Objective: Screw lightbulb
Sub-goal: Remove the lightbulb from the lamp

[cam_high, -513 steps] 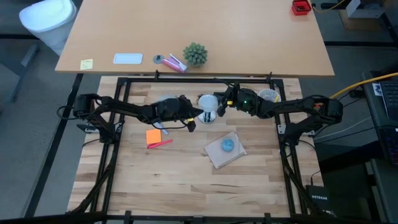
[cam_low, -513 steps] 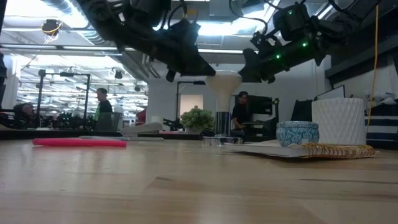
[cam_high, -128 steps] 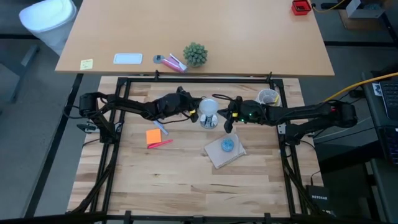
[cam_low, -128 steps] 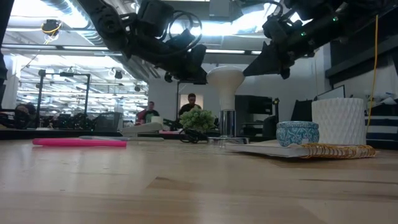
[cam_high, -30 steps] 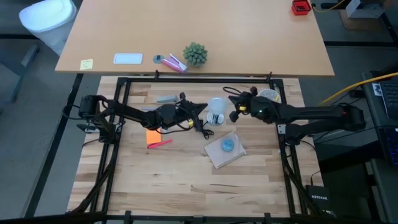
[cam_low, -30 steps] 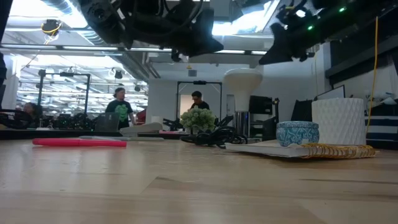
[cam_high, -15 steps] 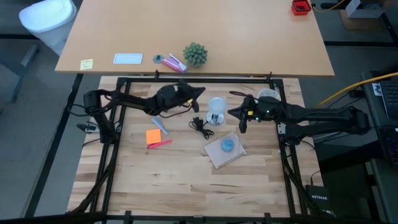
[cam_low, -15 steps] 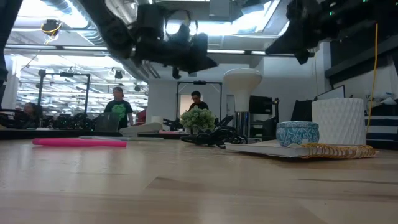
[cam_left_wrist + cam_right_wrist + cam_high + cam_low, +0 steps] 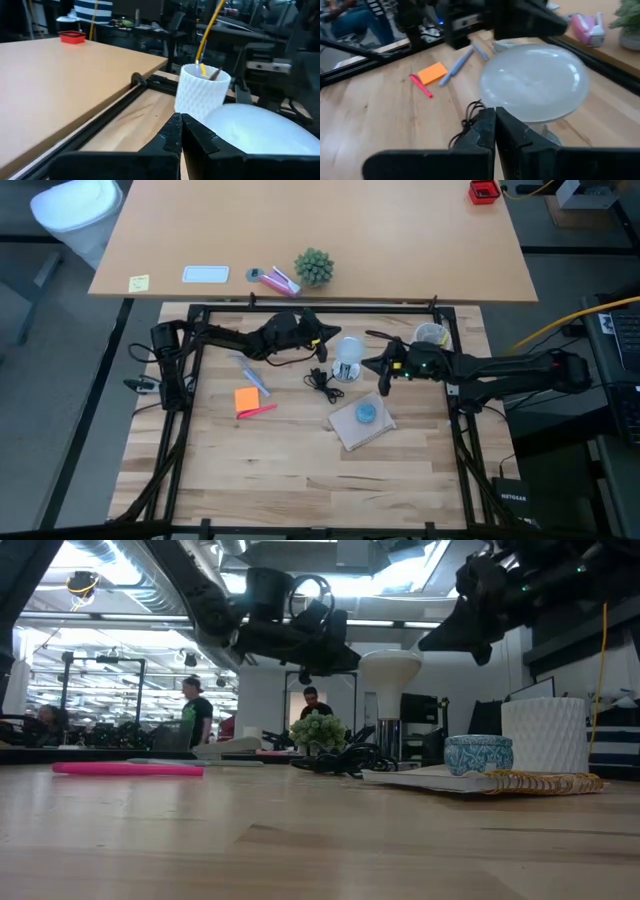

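Note:
The frosted white lightbulb (image 9: 349, 351) stands upright with its base down in the shiny metal socket (image 9: 343, 370), which rests on the wooden table; it also shows in the low view (image 9: 390, 668). The socket's black cord (image 9: 320, 380) lies coiled on the table to the bulb's left. My left gripper (image 9: 320, 332) is shut and empty, above the table just to the far left of the bulb (image 9: 255, 131). My right gripper (image 9: 383, 378) is shut and empty, just right of the bulb (image 9: 535, 82) and a little nearer.
A white textured cup (image 9: 432, 335) stands at the far right. A notebook (image 9: 350, 430) with a small blue blob (image 9: 367, 413) lies near the bulb. An orange note (image 9: 247, 399), a pink pen (image 9: 262, 410) and a grey-blue pen (image 9: 248, 370) lie at the left.
My left gripper has risen and gone toward the table's far edge, away from the cord, and now sits to the bulb's far left. My right gripper has shifted slightly toward the near edge. The bulb has stayed upright in the socket.

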Action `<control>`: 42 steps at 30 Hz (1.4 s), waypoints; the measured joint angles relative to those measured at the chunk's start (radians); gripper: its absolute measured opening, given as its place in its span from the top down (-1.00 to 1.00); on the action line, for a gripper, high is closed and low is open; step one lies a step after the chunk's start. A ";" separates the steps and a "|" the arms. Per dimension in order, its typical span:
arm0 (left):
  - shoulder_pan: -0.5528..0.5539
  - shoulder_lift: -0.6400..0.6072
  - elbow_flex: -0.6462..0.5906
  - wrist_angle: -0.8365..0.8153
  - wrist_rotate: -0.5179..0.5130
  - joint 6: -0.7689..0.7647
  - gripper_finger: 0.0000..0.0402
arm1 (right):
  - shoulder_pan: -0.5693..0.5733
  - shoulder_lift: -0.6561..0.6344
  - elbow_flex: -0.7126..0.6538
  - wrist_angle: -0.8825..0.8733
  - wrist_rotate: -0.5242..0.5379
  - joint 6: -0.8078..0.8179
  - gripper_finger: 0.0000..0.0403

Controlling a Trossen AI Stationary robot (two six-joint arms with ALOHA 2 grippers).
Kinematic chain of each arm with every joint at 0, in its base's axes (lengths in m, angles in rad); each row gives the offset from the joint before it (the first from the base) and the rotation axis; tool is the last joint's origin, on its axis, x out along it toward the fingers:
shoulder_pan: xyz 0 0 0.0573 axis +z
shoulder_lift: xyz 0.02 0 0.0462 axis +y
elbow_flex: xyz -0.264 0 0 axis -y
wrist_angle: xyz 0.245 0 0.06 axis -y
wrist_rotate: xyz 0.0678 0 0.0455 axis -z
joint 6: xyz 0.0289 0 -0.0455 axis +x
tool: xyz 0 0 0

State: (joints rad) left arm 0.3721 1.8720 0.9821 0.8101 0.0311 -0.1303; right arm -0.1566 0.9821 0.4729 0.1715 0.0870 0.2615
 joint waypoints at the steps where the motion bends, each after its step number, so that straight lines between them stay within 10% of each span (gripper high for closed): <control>1: -0.004 0.000 0.002 -0.006 0.007 0.003 1.00 | 0.000 0.000 0.000 0.000 0.014 0.000 0.94; 42: -0.079 -0.004 0.003 -0.098 0.001 0.007 1.00 | -0.001 0.106 -0.002 -0.018 0.218 0.030 0.94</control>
State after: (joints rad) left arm 0.2927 1.8679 0.9852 0.7120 0.0319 -0.1234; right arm -0.1574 1.0878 0.4709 0.1539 0.3050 0.2912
